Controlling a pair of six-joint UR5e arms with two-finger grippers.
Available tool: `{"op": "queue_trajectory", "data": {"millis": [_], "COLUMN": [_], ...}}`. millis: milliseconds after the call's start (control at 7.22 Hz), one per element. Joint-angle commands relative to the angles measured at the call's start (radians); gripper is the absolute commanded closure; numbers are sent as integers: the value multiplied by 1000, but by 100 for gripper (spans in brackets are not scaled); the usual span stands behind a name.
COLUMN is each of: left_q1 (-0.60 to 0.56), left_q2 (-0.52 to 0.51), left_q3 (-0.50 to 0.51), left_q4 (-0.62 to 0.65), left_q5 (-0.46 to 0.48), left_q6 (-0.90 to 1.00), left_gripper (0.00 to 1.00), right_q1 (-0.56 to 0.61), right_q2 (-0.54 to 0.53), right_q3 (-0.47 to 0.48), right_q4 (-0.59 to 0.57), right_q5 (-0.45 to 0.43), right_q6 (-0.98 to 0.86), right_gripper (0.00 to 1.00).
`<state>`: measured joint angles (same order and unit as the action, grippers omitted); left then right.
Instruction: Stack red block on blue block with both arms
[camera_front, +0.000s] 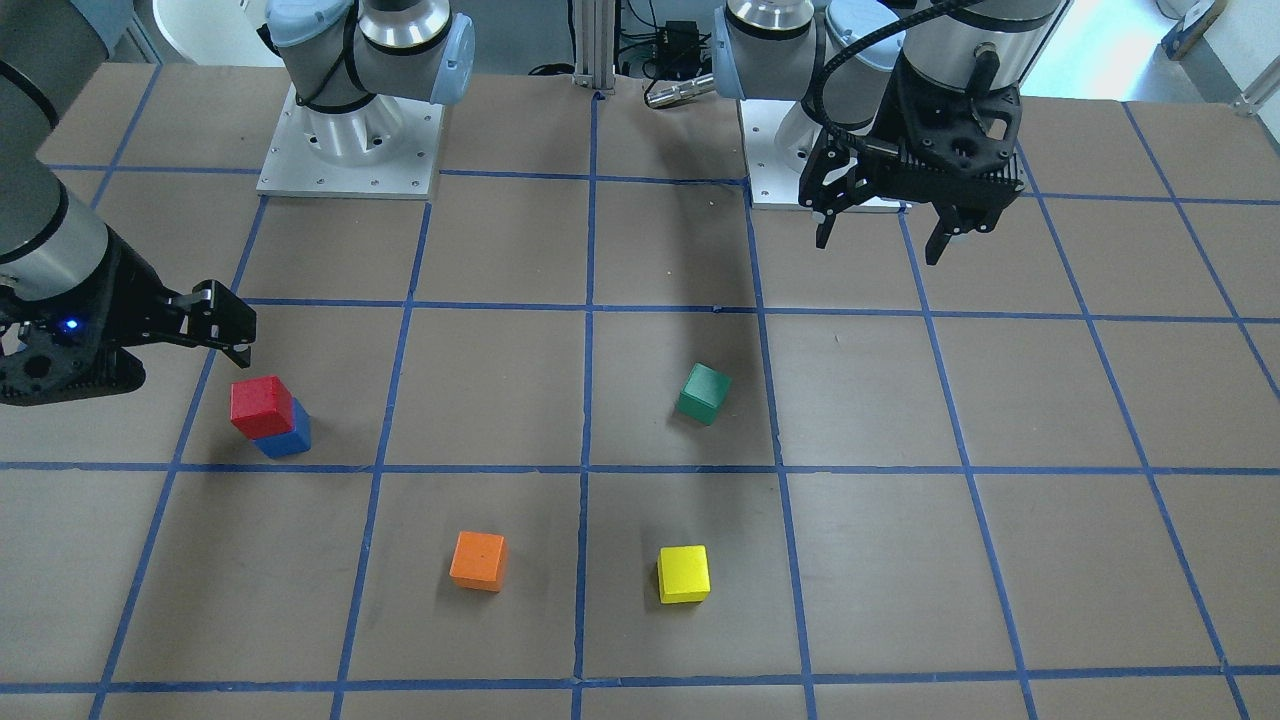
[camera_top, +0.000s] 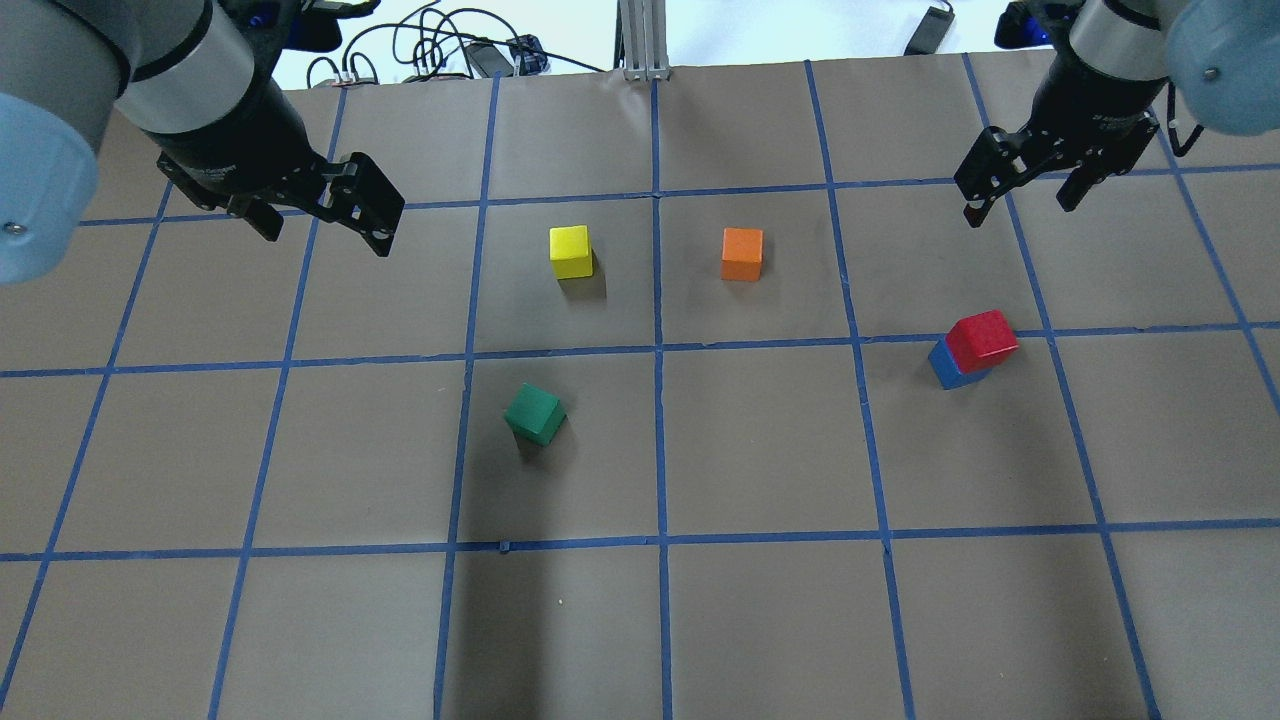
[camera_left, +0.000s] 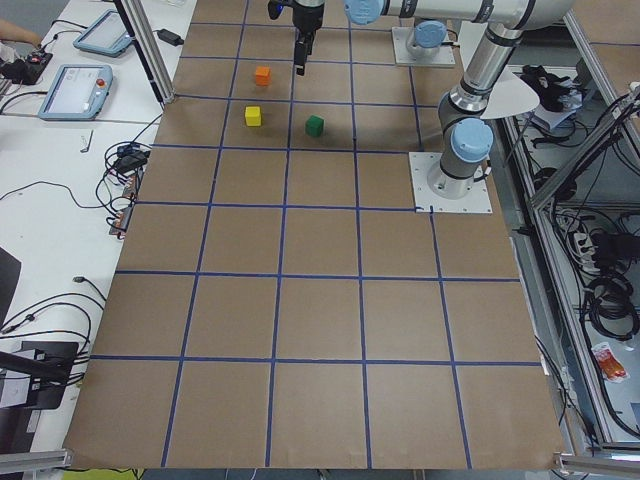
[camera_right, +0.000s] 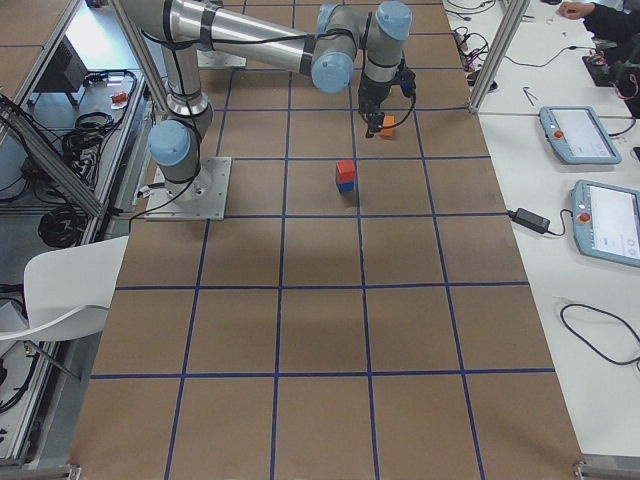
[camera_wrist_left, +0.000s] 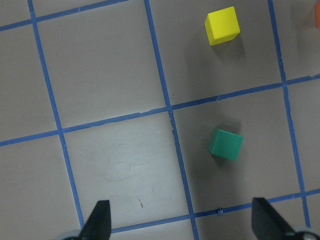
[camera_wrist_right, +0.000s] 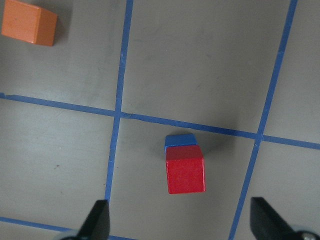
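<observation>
Red block (camera_front: 262, 405) sits on top of the blue block (camera_front: 288, 440), on the robot's right-hand half of the table (camera_top: 760, 450), and neither arm touches the stack.

The right tool (camera_top: 1020, 205) hangs above the table near the stack, on its side away from the robot's base. Its jaws stand wide apart with nothing between them. Its wrist camera looks straight down: the two black tips frame the bottom corners, and the stack lies in the middle of the view. From there only a thin strip of blue shows past one edge of the red top. The front-facing view shows more, with the blue cube sticking out from under one lower corner, so the two are not squarely aligned. The right-side view gives the plain profile, red above and blue below.

The left tool (camera_top: 328, 238) hangs over the other half of the table, well apart from the stack, its jaws likewise spread and empty. Its wrist camera shows the green block (camera_wrist_left: 225, 143) beneath it and the yellow block (camera_wrist_left: 222, 25) farther out, neither between the tips.

The orange block (camera_top: 742, 253) stands alone between the yellow block and the stack. The left-side view shows orange, yellow and green, but the stack cannot be made out there.
</observation>
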<state>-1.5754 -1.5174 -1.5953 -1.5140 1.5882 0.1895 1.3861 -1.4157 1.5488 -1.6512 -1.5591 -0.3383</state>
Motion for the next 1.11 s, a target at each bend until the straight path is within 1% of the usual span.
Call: {"op": "queue_trajectory", "data": {"millis": [0, 138, 277, 415, 969], "left_q1": [0, 0, 0, 0, 0], "left_q2": [0, -1, -1, -1, 0], "left_q3": [0, 0, 0, 0, 0], "left_q4": [0, 0, 1, 1, 0], "left_q5": [0, 0, 0, 0, 0], "left_q6": [-1, 1, 1, 1, 1], "left_gripper": [0, 0, 0, 0, 0], "right_q1": [63, 123, 163, 180, 180], "right_q2": [-64, -66, -68, -69, -92], "right_q3": [5, 5, 7, 7, 14], "right_q4": [25, 27, 31, 33, 73], "right_q5": [2, -2, -2, -1, -10], "right_q6": [121, 175, 285, 297, 297], "right_gripper": [0, 0, 0, 0, 0]}}
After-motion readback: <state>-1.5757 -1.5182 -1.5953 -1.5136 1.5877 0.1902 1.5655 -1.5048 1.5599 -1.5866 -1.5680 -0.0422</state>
